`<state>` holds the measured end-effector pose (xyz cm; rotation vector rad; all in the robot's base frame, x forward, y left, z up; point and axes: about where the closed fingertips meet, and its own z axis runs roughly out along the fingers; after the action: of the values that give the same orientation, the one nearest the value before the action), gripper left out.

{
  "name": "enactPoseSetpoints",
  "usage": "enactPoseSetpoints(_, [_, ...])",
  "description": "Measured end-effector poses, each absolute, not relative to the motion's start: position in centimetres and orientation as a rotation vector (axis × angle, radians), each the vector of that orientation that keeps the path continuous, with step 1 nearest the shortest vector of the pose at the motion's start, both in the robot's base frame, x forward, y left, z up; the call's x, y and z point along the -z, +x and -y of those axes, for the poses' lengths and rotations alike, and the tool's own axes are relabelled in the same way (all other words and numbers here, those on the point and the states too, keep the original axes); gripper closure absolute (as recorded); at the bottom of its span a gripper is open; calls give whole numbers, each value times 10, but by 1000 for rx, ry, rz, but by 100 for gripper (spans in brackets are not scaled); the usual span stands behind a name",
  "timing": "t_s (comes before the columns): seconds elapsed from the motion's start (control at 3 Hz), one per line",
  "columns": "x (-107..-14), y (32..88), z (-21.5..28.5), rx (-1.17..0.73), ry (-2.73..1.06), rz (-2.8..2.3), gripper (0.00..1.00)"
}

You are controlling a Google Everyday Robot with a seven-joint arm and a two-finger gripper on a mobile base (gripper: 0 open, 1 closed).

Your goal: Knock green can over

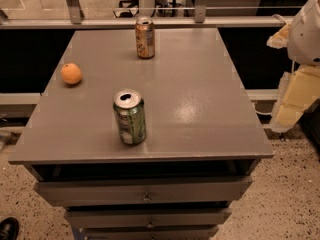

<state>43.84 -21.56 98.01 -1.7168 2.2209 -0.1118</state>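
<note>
The green can (130, 117) stands upright near the front of the grey table top (200, 99), left of centre. It has a green and white label, a silver top and an open pull-tab hole. My gripper (296, 95) is at the far right edge of the view, beyond the table's right side and well away from the can. The white arm housing (306, 30) sits above it. Nothing is in contact with the can.
An orange-brown can (145, 37) stands upright near the table's far edge. An orange (71, 74) lies at the left side. Drawers (145, 190) are below the front edge. A rail (150, 21) runs behind the table. A black shoe (8, 229) is at the bottom left.
</note>
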Motion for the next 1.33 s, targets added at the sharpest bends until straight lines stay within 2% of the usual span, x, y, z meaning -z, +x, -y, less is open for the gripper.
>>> enactPoseSetpoints(0.33, [-980, 438, 216, 112, -1717, -2221, 0])
enactPoseSetpoints(0.67, [-966, 439, 199, 29, -1707, -2178, 0])
enactPoseSetpoints(1.33, [-922, 454, 92, -398, -1611, -1989, 0])
